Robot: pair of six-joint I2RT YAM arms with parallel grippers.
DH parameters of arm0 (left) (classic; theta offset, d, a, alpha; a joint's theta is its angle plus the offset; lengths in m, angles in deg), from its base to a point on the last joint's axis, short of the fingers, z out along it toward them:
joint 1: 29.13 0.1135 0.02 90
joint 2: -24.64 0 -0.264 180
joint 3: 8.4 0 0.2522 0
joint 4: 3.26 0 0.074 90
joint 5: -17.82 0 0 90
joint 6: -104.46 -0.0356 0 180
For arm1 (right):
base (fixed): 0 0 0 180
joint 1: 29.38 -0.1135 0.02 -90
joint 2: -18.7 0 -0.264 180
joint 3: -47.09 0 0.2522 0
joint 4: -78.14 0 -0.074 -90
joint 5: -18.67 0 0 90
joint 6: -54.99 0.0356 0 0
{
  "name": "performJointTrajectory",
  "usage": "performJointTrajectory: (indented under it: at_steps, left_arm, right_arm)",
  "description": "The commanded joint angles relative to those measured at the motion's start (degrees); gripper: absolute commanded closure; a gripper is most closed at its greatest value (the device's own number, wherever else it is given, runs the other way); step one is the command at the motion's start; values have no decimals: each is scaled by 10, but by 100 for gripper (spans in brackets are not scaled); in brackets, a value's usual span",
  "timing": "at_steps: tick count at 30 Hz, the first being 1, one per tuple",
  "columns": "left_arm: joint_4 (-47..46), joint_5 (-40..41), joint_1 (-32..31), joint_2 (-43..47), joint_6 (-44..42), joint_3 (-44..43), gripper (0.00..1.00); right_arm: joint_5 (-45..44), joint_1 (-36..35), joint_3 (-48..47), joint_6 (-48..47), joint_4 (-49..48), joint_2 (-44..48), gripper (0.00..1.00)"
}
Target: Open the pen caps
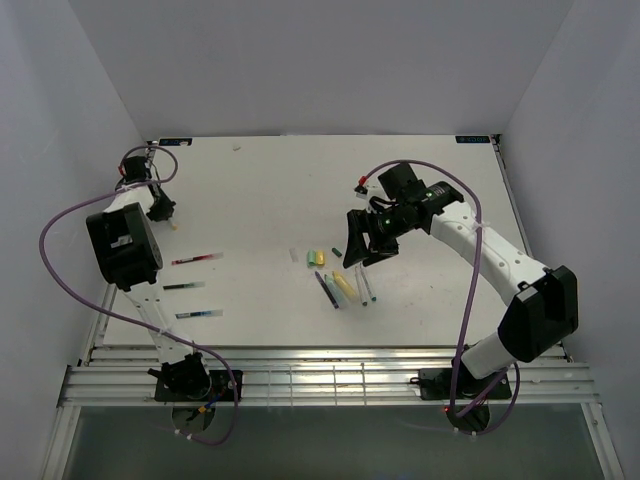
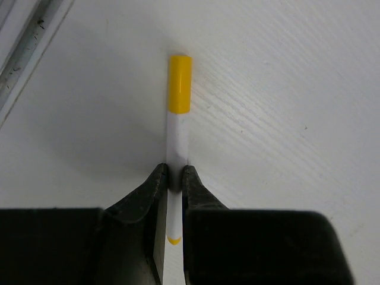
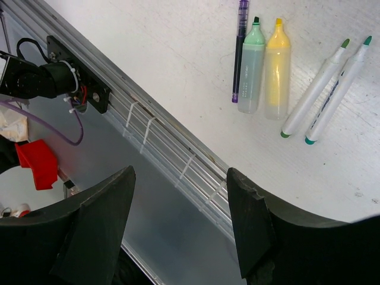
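1. One yellow cap [image 2: 179, 83] sits on its white pen [image 2: 177, 142] at the far-left edge of the table [image 2: 285, 119]. The left gripper [image 2: 173, 173] pinches the barrel, jaws nearly closed.
2. Three pens [image 1: 190, 286] (red, black, blue) lie at left; I cannot tell whether they are capped.
3. Four loose caps [image 1: 312, 258], it seems, lie mid-table.
4. Five look uncapped: one purple pen [image 3: 240, 47], two highlighters [image 3: 252, 71], two white markers [image 3: 314, 89]. Probably past halfway.
5. Above them the right gripper [image 3: 181, 178] hovers wide open, empty.

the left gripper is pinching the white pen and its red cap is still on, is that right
Not quite: the cap is yellow, not red. The left wrist view shows the left gripper pinching the white pen, with the yellow cap still on its far end.
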Motion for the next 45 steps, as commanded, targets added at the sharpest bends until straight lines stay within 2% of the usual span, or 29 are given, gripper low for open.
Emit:
performJointTrajectory:
  at_steps: [1,7,8,11,14,15,18,19,21,23,24,27,30,35,40,45]
  left_arm:
    - [41,-73,-4,44,-3,25,100]
    - [53,-167,-33,187,63,36,100]
    - [53,-203,-40,206,76,44,100]
    - [49,-256,-93,294,114,96,100]
    - [47,-285,-174,390,136,151,100]
    - [49,-297,-229,414,144,166,100]
    - [69,-306,-299,519,190,229,100]
    - [76,-305,-313,574,205,246,100]
    - [103,-300,-339,630,246,290,100]
    - [123,-298,-346,709,268,323,100]
    - [139,-298,-349,734,287,332,100]
    - [166,-298,-349,805,305,344,100]
    - [187,-309,-350,838,313,348,100]
    - [201,-327,-350,845,317,343,100]
    - [209,-335,-350,846,321,343,100]
    - [208,-335,-350,844,324,345,100]
  right_arm:
    - [0,3,-11,8,1,44,31]
    - [2,6,-20,28,3,75,31]
    - [19,6,-20,33,2,77,31]
    - [49,8,-15,56,-10,84,31]
    - [81,9,-10,88,-45,90,30]
    - [91,9,-8,99,-73,91,30]
    - [135,9,2,145,-128,91,29]
    - [146,9,11,172,-172,91,28]
    - [168,8,17,200,-213,91,25]
    - [186,8,30,239,-274,92,22]
    - [189,4,34,251,-293,91,13]
    - [191,-23,30,268,-322,77,10]
    - [175,-58,18,275,-344,60,12]
    - [165,-94,9,323,-421,27,28]
    - [148,-129,-56,330,-428,-25,32]
    - [141,-142,-79,342,-437,-57,35]
